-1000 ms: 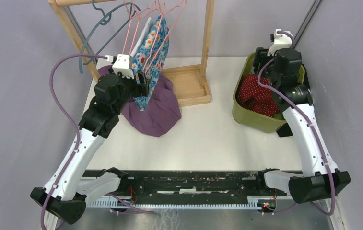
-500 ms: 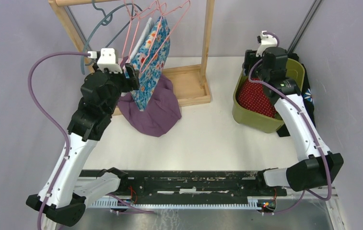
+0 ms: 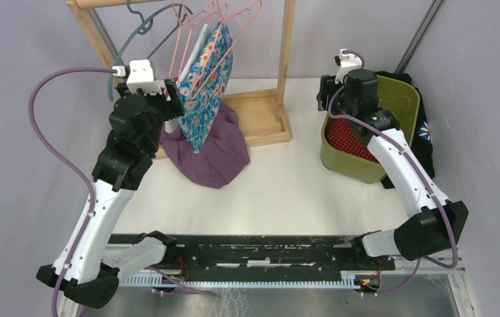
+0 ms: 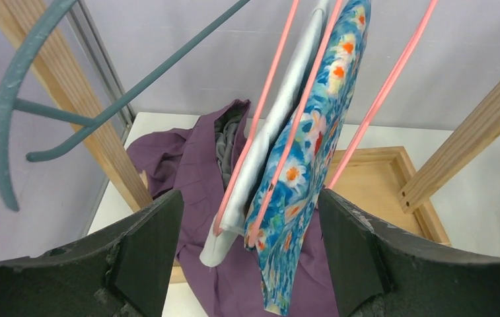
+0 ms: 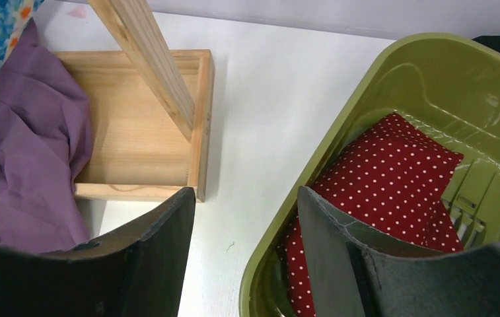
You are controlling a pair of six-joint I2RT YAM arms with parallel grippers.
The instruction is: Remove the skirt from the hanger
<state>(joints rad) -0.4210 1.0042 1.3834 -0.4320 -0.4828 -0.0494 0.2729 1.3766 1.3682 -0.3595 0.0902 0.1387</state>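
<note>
Two claws gape, empty. Since second ago, left gripper (image 3: 176, 100) rises, shifts left, faces floral skirt (image 3: 204, 86) hanging on pink hanger (image 3: 224, 39) at far left. Right gripper (image 5: 246, 195) swings left off red dotted cloth (image 5: 392, 172), above green bin (image 3: 359, 165) left rim.

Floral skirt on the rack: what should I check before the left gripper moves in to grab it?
1. Left gripper open and empty: ok.
2. Floral skirt centred ahead of its fingers: ok.
3. Skirt alone in the path: not ok, a grey garment hangs against it.
4. How the skirt is fastened to the pink hanger: cannot tell.
5. Right gripper open, empty, away from the wooden rack, by the green bin: ok.
</note>
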